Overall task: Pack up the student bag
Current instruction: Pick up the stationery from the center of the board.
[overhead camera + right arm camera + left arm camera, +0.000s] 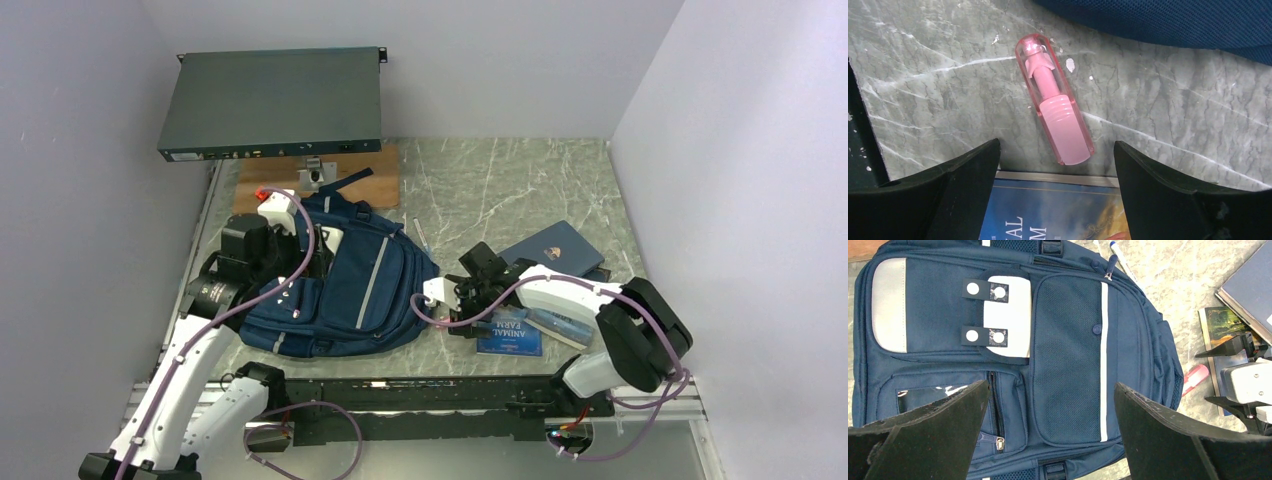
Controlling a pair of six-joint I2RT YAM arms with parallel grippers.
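Observation:
The student bag point(350, 290), navy with grey stripes and a white patch, lies flat at the table's left. My left gripper point(1050, 387) hovers open above its front pockets point(1068, 355), holding nothing. My right gripper point(1057, 145) is open just right of the bag, above a pink translucent case point(1055, 100) on the marble. The case's near end lies between the fingers without touching them. A blue "Animal Farm" book point(1058, 210) lies under the gripper. From the left wrist view, the right gripper point(1210, 377) shows beside the pink case point(1194, 379).
A dark blue notebook point(552, 248) lies behind the book point(510, 335). A pen point(1120, 262) rests by the bag's top. At the back, a dark rack unit point(270, 100) stands on a mount over a wooden board point(365, 175). Walls close in left, back and right.

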